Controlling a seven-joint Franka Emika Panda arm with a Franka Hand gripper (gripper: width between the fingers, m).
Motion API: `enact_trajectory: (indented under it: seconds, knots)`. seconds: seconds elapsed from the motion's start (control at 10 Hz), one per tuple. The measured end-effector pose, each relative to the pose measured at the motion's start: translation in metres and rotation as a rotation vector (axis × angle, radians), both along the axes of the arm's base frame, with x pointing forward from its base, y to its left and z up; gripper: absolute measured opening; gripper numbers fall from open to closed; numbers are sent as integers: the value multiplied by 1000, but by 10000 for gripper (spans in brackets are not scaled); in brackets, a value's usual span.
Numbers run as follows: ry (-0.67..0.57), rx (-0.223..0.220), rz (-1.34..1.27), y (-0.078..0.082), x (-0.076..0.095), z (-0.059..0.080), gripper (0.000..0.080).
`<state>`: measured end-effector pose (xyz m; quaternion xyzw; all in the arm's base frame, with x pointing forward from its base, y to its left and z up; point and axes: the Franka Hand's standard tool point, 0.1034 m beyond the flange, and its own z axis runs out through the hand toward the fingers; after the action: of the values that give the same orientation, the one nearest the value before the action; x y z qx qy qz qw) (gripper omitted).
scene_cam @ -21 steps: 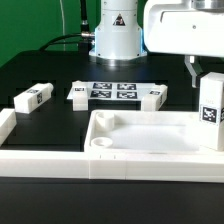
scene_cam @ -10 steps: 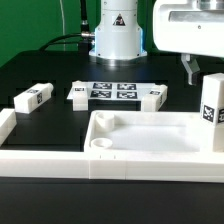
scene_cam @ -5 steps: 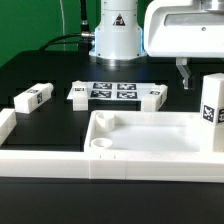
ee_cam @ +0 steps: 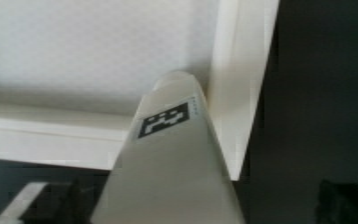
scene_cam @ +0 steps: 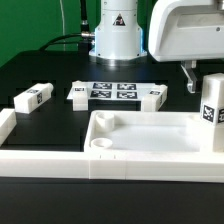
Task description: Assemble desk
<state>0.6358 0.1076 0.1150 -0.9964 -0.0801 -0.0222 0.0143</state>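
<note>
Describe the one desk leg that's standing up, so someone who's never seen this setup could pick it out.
Find the white tabletop in the foreground and follow its rim to the corner on the exterior view's right. The upright leg stands there, with its tag facing the camera. The other three legs lie flat behind the tabletop.
</note>
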Motion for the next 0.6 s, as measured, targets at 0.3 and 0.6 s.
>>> enact_trajectory:
  seconds: [0.3,0.6]
  knots:
    - [-15,-35,267,-4,2,1,649]
    - [-16,-36,325,-6,2,0,516]
